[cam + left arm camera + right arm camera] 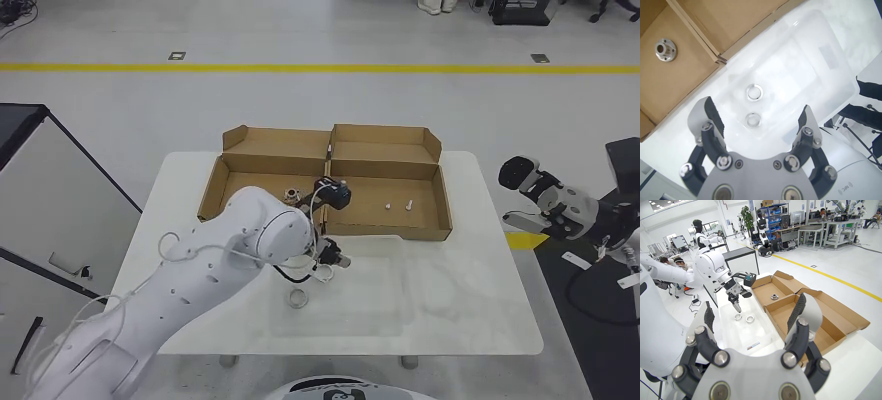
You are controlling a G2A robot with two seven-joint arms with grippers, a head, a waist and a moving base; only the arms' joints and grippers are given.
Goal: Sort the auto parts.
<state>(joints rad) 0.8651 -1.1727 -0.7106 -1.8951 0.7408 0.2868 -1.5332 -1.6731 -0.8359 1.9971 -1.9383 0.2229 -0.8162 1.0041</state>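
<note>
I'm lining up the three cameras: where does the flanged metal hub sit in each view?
Top view: flanged hub in the left cardboard box.
Left wrist view: flanged hub on that box's floor.
Right wrist view: flanged hub in the farther of the two boxes.
Shared landmark: the seam where the two boxes meet.

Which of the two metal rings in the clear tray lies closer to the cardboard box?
The box-side ring: it lies between the cardboard box and the other ring, which sits farther out in the clear tray.
</note>
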